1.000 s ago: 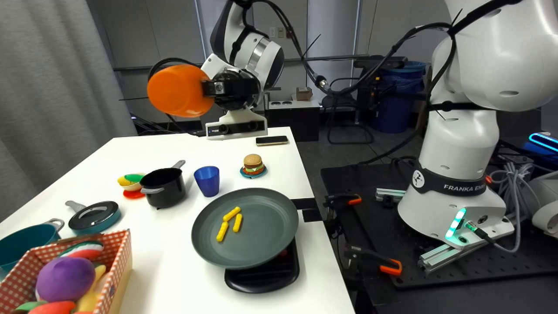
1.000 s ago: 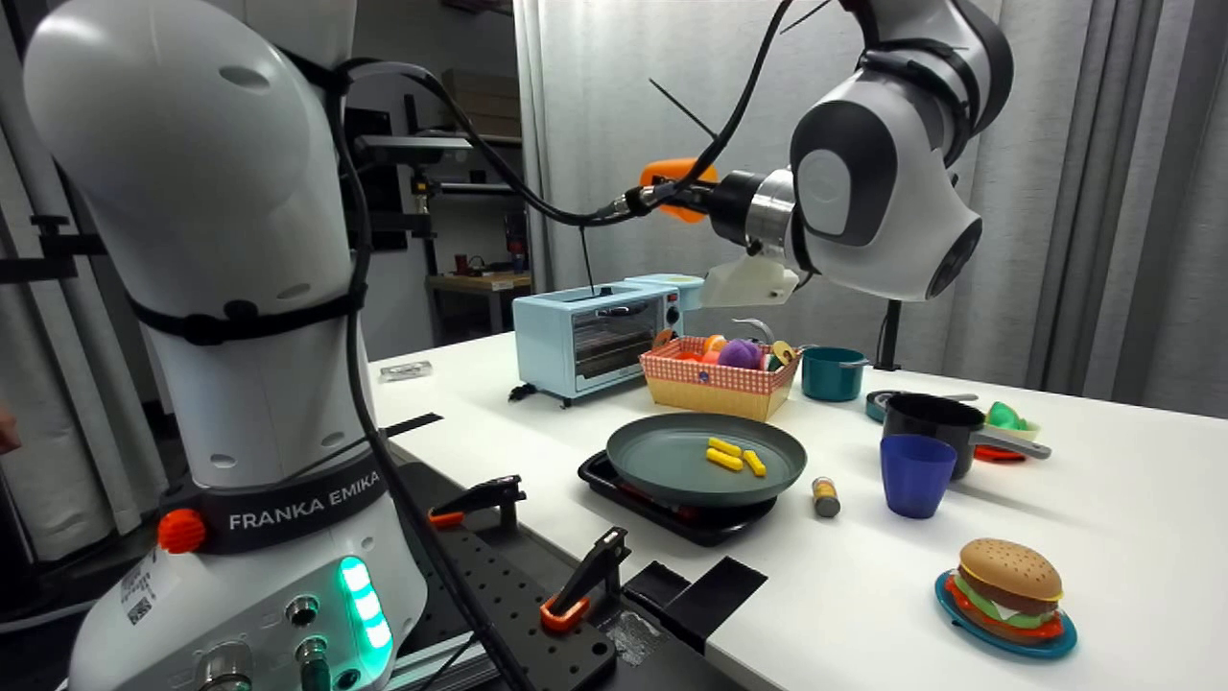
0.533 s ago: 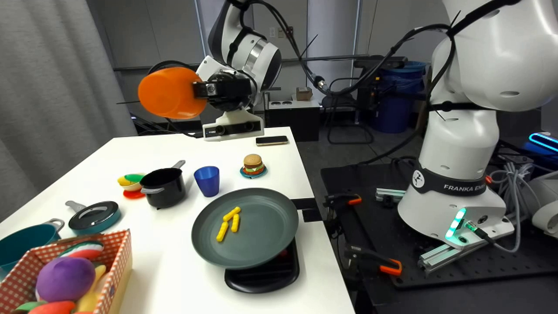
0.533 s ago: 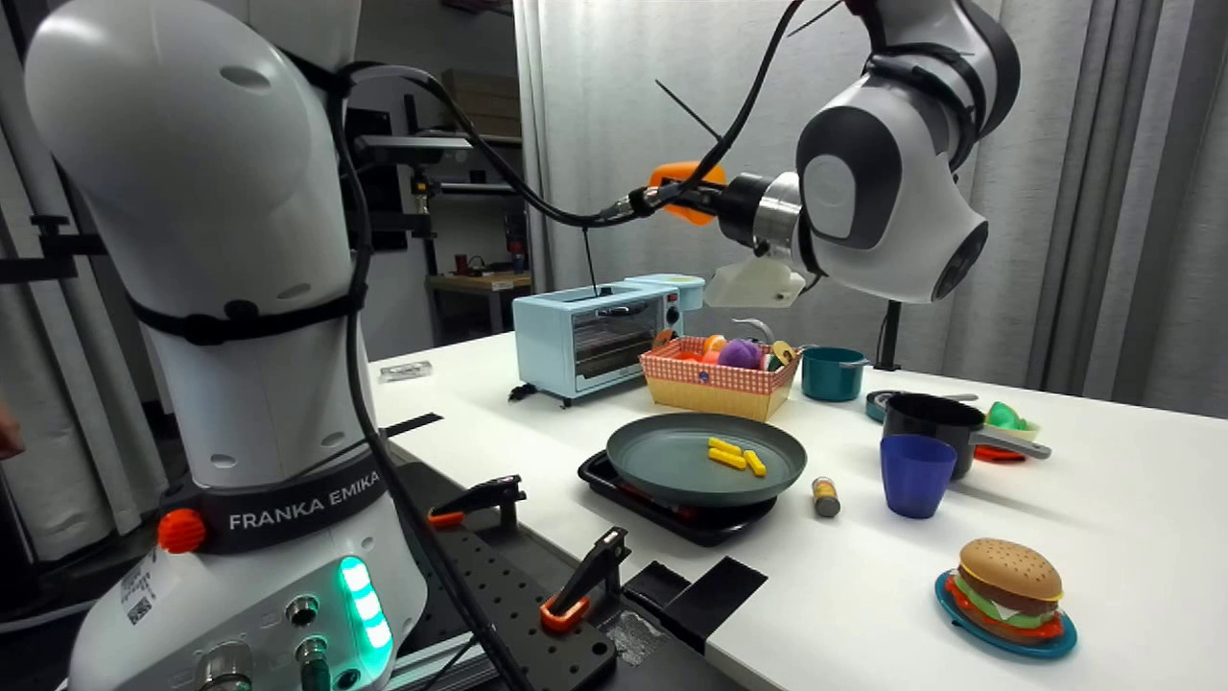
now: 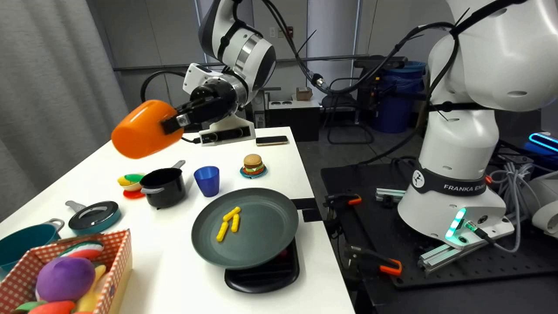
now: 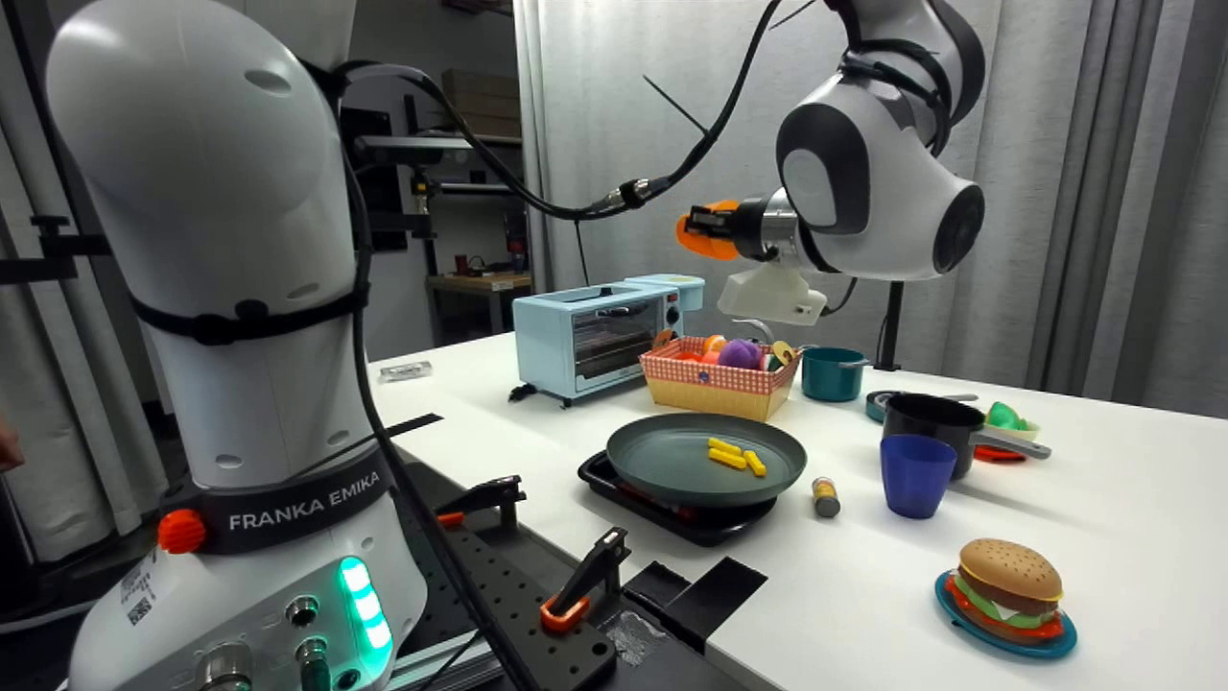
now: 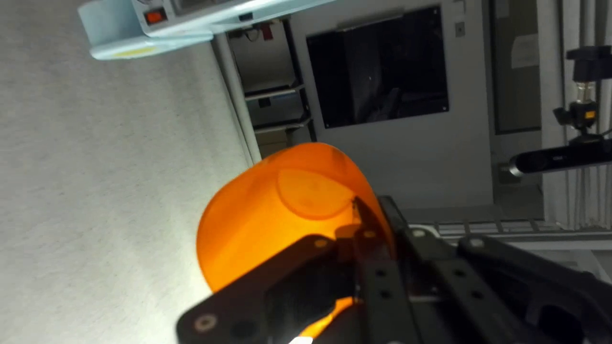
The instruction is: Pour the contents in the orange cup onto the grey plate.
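Note:
The orange cup (image 5: 146, 129) is held in the air beyond the grey plate (image 5: 266, 237), tilted with its base low and to the left. It also shows in an exterior view (image 6: 708, 245). My gripper (image 5: 172, 124) is shut on the cup's wall, one finger on each side, as the wrist view (image 7: 370, 215) shows. Inside the cup (image 7: 258, 224) in the wrist view I see no yellow pieces. The contents, three yellow sticks (image 5: 231, 213), lie close together on the grey plate (image 6: 662, 470) in both exterior views.
The plate rests on a black stand (image 5: 261, 281). A black pot (image 5: 163, 187), a blue cup (image 5: 207, 181) and a toy burger (image 5: 253, 163) stand behind it. A food basket (image 6: 720, 389), a light-blue toaster oven (image 6: 595, 336) and a small bottle (image 6: 825, 497) are nearby.
The arm has lowered the cup and carried it away from the plate. The cup has turned from nearly level to base-down tilt. One yellow stick shifted slightly on the plate.

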Available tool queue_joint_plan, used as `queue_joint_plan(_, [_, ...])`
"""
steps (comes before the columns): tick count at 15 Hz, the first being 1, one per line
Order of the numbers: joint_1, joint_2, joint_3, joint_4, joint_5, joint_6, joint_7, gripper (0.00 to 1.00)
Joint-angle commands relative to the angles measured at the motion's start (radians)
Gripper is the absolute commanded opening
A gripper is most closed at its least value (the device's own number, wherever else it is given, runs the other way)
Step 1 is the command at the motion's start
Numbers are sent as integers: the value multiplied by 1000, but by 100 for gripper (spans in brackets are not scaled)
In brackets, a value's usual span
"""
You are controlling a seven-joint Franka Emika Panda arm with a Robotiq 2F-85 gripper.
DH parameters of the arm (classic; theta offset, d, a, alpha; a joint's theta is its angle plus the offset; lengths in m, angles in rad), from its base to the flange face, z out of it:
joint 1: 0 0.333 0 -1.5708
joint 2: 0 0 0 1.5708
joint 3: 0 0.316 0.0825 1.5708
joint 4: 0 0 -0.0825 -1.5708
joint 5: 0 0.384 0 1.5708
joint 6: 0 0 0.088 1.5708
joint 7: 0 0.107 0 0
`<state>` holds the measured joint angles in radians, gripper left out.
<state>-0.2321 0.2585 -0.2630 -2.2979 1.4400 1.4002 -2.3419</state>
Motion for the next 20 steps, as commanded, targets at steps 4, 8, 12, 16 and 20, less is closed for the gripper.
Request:
queue_joint_plan(4, [69, -90, 31, -9, -11, 341, 191, 1])
queue_joint_plan(8, [103, -136, 59, -12, -63, 543, 326, 1])
queue_joint_plan(12, [129, -182, 93, -27, -170, 746, 490, 1])
queue_joint_plan(16, [149, -202, 127, -32, -329, 917, 696, 1])
queue_joint_plan(20, [164, -187, 157, -25, -544, 1014, 940, 1])
